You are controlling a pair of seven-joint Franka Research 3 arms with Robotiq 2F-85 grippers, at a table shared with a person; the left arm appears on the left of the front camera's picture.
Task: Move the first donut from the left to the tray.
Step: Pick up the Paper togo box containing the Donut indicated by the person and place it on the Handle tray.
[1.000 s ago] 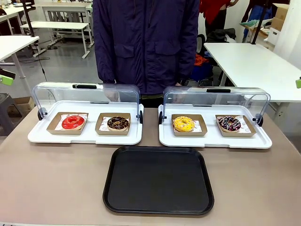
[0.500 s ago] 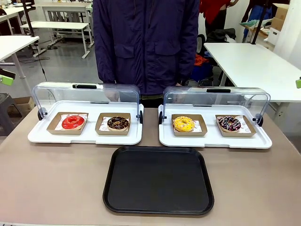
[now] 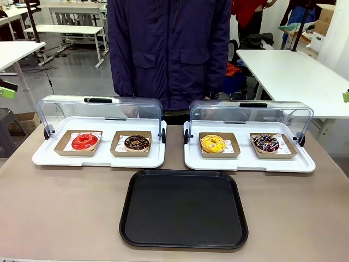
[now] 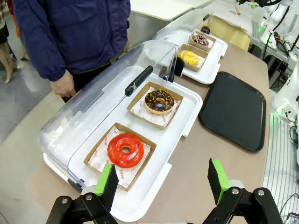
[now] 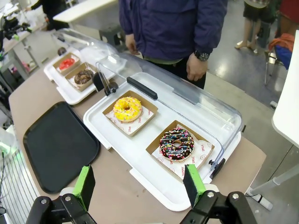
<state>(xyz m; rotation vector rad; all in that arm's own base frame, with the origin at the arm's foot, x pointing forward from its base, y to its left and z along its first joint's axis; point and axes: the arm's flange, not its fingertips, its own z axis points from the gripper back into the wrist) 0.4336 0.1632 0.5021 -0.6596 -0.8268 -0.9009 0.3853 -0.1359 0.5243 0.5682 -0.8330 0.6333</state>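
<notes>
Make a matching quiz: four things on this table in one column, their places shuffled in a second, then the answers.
1. red donut
2. chocolate donut
3. yellow donut
4. black tray

A. right display tray, left spot
B. table, nearer the robot than both display trays
C. left display tray, left spot
D. left display tray, right spot

Pairs: 1-C, 2-D, 3-A, 4-B.

Front view: sitting at the robot's edge of the table (image 3: 65, 207), facing across toward the person (image 3: 169, 54).
Left wrist view: hovering near, looking obliquely down over the left display tray (image 4: 184, 116).
Right wrist view: likewise looking over the right display tray (image 5: 126, 149).
All three are sharing the black tray (image 3: 185, 210).
</notes>
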